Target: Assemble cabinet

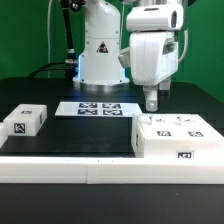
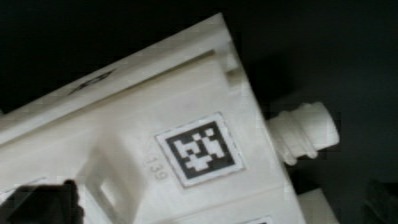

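Observation:
The cabinet body (image 1: 178, 136), a large white box with marker tags on top and front, lies at the exterior view's right. My gripper (image 1: 151, 101) hangs just above its far left corner, fingers pointing down, not touching it. In the wrist view the body (image 2: 143, 110) fills about half the frame, with tags and a white round peg (image 2: 306, 130) sticking out of its side. Two dark fingertips show at the frame edge, the jaws stand apart, nothing between them. A small white tagged panel (image 1: 27, 120) lies at the exterior view's left.
The marker board (image 1: 95, 108) lies flat in front of the arm's base (image 1: 100, 60). A white border rail (image 1: 100, 172) runs across the black table.

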Available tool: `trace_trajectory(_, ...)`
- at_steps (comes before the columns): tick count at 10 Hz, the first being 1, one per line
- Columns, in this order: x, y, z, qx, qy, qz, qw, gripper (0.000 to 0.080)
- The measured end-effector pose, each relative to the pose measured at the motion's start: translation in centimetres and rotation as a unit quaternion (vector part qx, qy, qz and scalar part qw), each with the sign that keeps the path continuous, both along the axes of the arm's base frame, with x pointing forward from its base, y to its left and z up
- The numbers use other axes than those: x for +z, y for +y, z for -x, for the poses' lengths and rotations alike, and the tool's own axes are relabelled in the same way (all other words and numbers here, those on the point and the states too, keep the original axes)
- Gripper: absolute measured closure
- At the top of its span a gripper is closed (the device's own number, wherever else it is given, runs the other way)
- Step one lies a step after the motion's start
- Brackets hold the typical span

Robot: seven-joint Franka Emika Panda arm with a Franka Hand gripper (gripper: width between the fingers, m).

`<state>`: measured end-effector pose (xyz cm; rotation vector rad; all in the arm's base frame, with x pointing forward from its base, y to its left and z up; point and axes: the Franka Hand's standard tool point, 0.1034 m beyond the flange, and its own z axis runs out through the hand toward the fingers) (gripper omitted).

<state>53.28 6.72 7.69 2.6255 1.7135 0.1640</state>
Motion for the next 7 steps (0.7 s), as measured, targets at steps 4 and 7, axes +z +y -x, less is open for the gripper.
trace_trajectory(4, -0.1, -0.3, 0.6, -0.136, -0.008, -0.025, 0.990, 0.0002)
trace_trajectory(7, -0.8, -0.2, 1.8, -0.292, 0.004, -0.050, 0.955, 0.0002)
